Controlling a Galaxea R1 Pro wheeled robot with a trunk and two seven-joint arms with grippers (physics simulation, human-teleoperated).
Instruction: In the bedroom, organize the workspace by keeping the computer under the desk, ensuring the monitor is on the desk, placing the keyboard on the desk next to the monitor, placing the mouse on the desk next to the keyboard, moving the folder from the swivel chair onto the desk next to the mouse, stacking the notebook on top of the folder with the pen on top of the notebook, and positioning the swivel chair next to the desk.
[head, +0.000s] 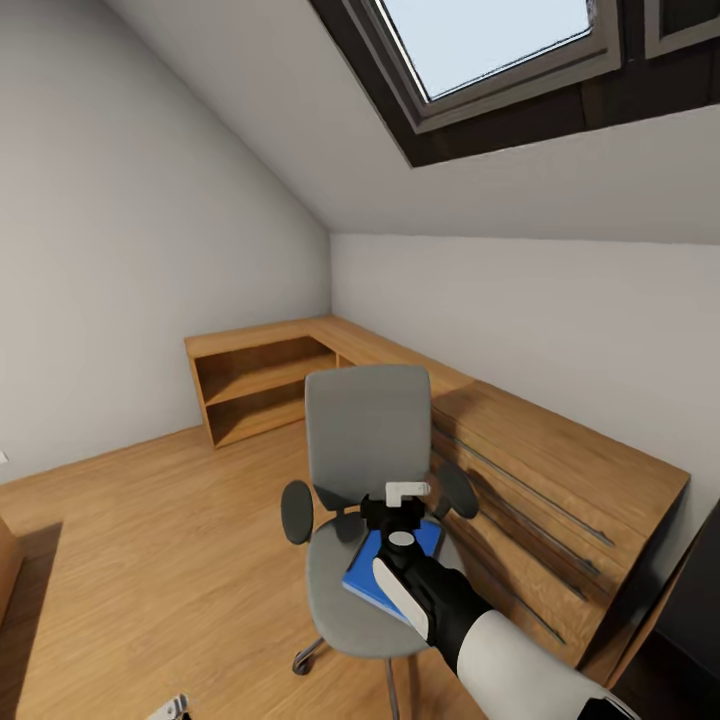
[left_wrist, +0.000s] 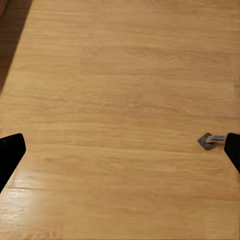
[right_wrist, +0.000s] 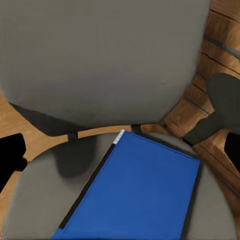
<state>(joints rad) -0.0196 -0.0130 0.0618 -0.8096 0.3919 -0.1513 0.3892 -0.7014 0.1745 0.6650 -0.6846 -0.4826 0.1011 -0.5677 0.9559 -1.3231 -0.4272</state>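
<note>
My right gripper (head: 402, 512) hangs over the grey padded swivel chair with black armrests (head: 368, 440), fingers spread wide and nothing between them. The flat bright blue rectangular folder with a black spine (right_wrist: 142, 192) lies on the seat, its far corner close to the gap under the backrest, its spine running along the side toward the seat's middle. It sits askew rather than square to the seat.

I judge it light, thin and stiff enough to keep its shape, but smooth, so a flat pinch from above would find nothing to bite. The padded seat should give a little, which may let a finger slip under an edge. I would take it at the long edge opposite the spine, or at the corner nearest the seat's front, though I cannot tell how far it overhangs there.

My left gripper (left_wrist: 120, 152) hangs spread and empty over the light wood plank floor (left_wrist: 125, 75)
</note>
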